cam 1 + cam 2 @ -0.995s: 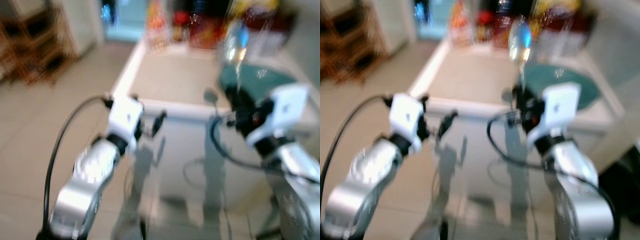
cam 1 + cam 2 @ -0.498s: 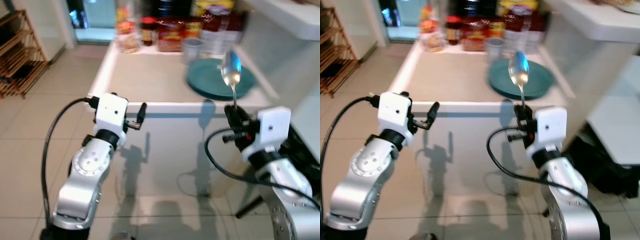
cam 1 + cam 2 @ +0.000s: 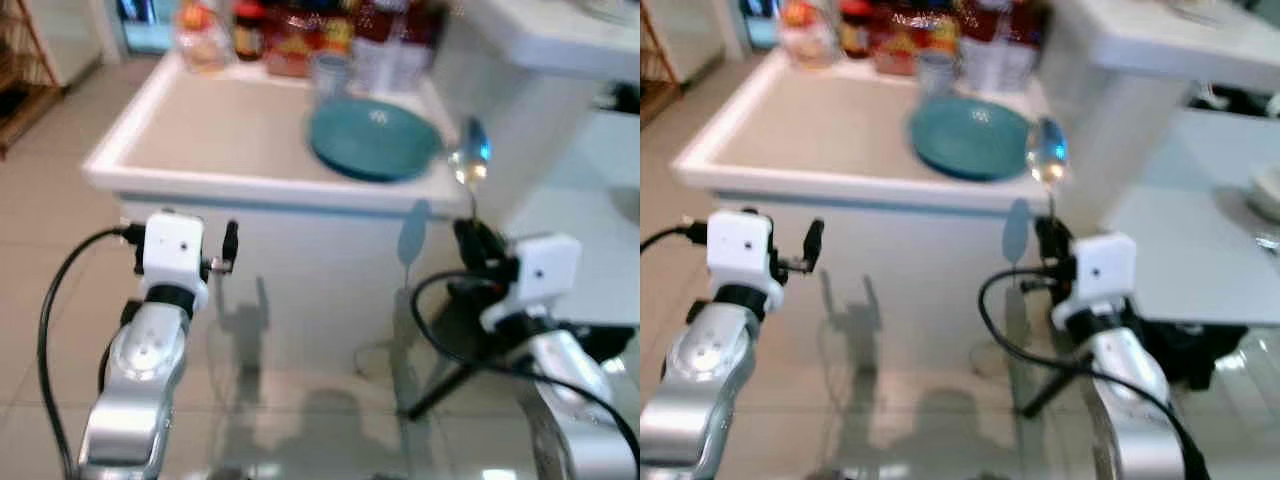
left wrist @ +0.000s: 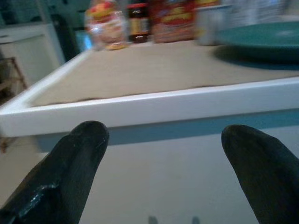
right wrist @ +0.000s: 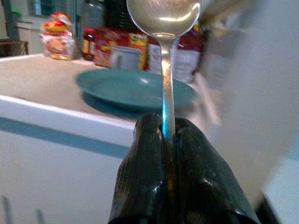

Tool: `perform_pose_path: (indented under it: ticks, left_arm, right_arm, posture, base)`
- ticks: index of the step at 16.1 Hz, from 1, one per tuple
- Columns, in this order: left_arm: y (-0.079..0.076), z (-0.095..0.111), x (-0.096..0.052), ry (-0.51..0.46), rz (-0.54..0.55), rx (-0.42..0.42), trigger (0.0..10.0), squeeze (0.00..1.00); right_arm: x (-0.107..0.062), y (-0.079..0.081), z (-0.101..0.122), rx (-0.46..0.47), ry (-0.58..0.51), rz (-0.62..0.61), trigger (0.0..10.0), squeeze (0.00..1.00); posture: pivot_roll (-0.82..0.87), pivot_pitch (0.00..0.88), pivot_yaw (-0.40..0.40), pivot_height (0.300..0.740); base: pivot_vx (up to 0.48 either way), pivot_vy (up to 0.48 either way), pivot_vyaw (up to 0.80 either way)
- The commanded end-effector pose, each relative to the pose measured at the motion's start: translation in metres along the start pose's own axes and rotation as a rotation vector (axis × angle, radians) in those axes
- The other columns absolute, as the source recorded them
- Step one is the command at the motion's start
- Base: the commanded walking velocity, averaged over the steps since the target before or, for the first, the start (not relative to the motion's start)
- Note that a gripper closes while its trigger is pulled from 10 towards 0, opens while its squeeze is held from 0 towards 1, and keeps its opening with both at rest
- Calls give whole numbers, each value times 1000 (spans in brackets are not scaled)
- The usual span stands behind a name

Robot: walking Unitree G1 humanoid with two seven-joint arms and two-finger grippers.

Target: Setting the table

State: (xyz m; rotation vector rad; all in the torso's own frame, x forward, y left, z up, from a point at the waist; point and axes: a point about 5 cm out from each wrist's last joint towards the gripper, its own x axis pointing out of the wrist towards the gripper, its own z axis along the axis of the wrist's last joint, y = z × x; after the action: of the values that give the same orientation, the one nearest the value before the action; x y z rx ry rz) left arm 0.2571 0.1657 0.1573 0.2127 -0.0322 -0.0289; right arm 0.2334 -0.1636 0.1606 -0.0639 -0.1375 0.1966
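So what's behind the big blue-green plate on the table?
Behind the round teal plate stand a pale cup, a red-lidded jar and red food packets, blurred. The white table's far edge is hidden.

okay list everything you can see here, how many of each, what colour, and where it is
table: one, white rim, beige top, ahead of the robot
plate: one, teal, on the table near its right front corner
cup: one, pale, behind the plate
jars and food packets: several, red, yellow and orange, blurred, along the table's far edge
spoon: one, silver, upright, bowl up
right gripper: black fingers shut on the spoon, short of the table
left gripper: black fingers open, empty, facing the table edge
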Motion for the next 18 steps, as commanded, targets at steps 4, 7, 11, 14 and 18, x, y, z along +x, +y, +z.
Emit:
perform_pose_path:
  ticks: [4,7,11,14,18]
  left_arm:
    - [-17,11,4,-67,-96,38,10000,0]
    - [-23,12,7,-70,-134,39,10000,0]
    - [-26,13,12,-79,-160,45,10000,0]
    - [-27,14,13,-80,-173,45,10000,0]
    - [-31,16,14,-87,-189,37,10000,0]
  right_arm:
    - [-4,-7,-9,-36,20,-19,10000,0]
    - [-14,-14,-12,16,30,-80,10000,0]
    - [-22,-21,-18,29,56,-146,10000,0]
    - [-20,-24,-17,49,77,-167,10000,0]
    - [-12,-28,-11,50,136,-111,10000,0]
  posture:
    - [26,41,-49,740]
    - [8,45,-27,740]
    - [-2,57,-9,740]
    - [-2,62,-4,740]
    - [-8,67,0,740]
  base:
    - [0,-480,400]
    - [0,-480,267]
    - [0,-480,0]
    - [0,-480,0]
    - [0,-480,0]
